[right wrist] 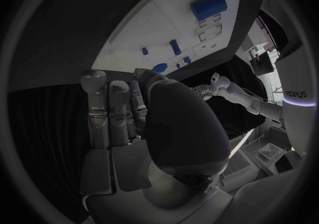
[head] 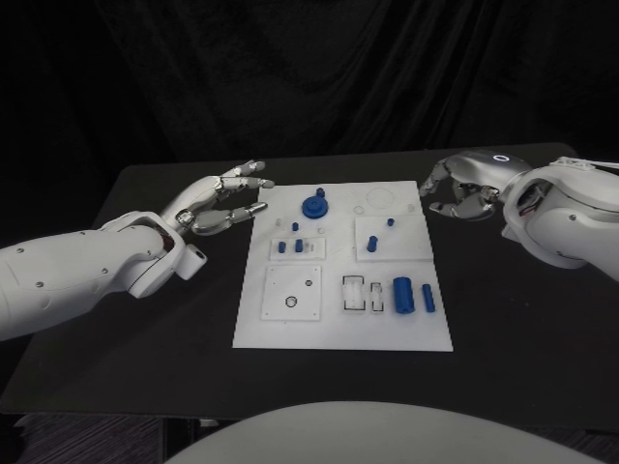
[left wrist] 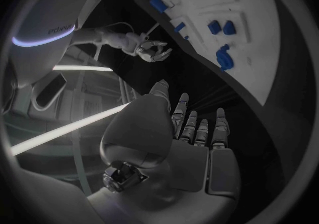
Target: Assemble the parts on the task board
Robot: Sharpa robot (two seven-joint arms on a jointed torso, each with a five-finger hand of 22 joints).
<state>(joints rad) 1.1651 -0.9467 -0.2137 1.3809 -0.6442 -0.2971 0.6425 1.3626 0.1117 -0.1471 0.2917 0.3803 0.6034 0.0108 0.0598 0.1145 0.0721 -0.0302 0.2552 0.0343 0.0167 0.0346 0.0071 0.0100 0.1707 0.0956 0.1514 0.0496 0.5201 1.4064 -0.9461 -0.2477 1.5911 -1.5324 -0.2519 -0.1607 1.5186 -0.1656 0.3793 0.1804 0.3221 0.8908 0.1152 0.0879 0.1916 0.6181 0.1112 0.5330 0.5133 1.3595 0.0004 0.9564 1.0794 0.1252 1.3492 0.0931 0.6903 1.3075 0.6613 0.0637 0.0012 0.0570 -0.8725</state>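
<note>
Two hands flank the board (head: 343,333), which lies mid-table, neither holding anything. The left hand (head: 226,203) hovers at the board's far left corner, fingers spread and empty. Blue parts (head: 404,294) lie loose near the board's right edge. The right hand (head: 458,188) hangs at the far right corner, fingers curled on nothing. Likely next: open wide, descend straight over one part, then pinch squarely.

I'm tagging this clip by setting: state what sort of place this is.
Probably a robotics lab test bench: a matte black table against a black curtain backdrop, and a flat white task board holding small blue plastic parts.
</note>
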